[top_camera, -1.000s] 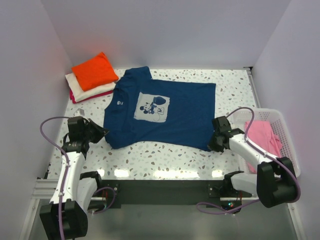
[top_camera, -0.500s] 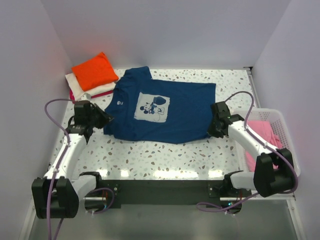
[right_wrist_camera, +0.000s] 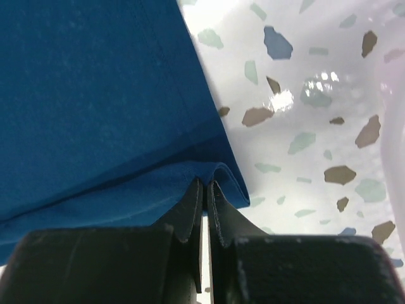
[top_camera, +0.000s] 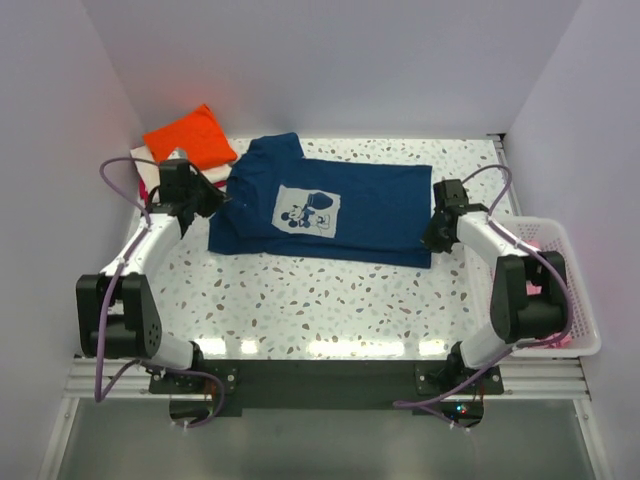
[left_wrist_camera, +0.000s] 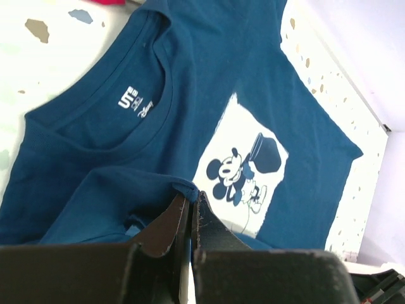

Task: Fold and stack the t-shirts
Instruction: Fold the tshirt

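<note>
A speckled white desk [top_camera: 330, 300] carries a navy t-shirt [top_camera: 370, 215] spread print-up across its middle, a stack of folded tees [top_camera: 190, 140] topped in orange at the far left corner, and a white slotted basket [top_camera: 578, 300] along the right edge.

Top view: left gripper [top_camera: 220, 200] and left arm [top_camera: 150, 235] mask most of the cream tee [top_camera: 139, 157]; only an edge shows beneath the orange tee [top_camera: 190, 138]. Pink tee [top_camera: 540, 233] mostly behind right arm [top_camera: 490, 240]. Right wrist: navy tee [right_wrist_camera: 95, 95] cut off top and left; pale blur [right_wrist_camera: 393, 126] at right edge, unidentifiable. Left wrist: magenta tee [left_wrist_camera: 109, 2] clipped by top edge.
</note>
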